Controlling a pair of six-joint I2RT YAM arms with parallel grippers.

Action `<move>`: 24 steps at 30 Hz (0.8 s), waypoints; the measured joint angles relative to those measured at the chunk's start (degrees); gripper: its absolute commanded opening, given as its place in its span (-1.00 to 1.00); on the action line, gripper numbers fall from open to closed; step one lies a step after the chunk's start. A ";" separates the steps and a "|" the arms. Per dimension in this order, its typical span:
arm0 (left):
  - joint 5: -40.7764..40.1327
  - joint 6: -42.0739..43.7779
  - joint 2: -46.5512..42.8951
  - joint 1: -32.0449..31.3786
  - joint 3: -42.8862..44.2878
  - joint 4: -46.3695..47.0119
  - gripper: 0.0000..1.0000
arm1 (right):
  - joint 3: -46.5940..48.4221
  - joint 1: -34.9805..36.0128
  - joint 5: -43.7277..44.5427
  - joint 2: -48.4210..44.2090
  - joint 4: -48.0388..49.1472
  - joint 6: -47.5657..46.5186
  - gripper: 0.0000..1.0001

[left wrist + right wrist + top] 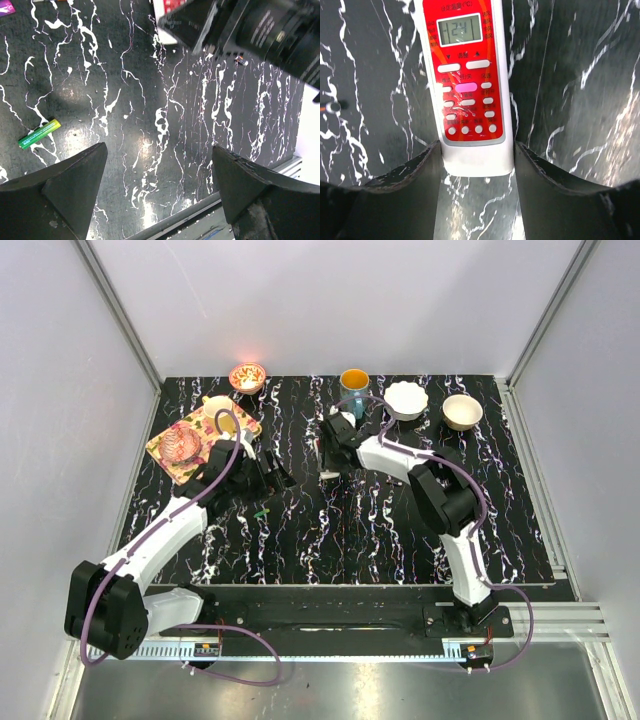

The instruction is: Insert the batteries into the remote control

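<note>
Jaws of right gripper [477, 148] clasp the remote control [470, 75] below its buttons, face up; left gripper [159, 150] gapes empty; squeeze evenly before flipping.

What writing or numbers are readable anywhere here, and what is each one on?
"24": on the small screen of the remote control.
"(°C)": ends the printed line above that screen; the characters before it are blurred.
Button labels on its red panel: too small to read.
Print on the green battery: too small to read.
</note>
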 measured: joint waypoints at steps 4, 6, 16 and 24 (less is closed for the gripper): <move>-0.48 -1.01 0.02 0.00 0.00 1.57 0.79 | -5.44 1.60 0.48 -3.58 0.66 5.31 0.12; -1.11 -1.40 0.09 -0.17 0.00 2.14 0.79 | -7.54 2.29 0.48 -4.96 1.09 6.82 0.15; -6.91 -0.76 3.08 -2.19 1.49 0.11 0.98 | -16.85 3.63 2.56 -12.76 -0.35 11.06 0.90; -12.74 -0.17 12.94 -4.33 11.69 -4.09 0.88 | -18.99 3.63 4.79 -24.37 -5.05 9.46 0.90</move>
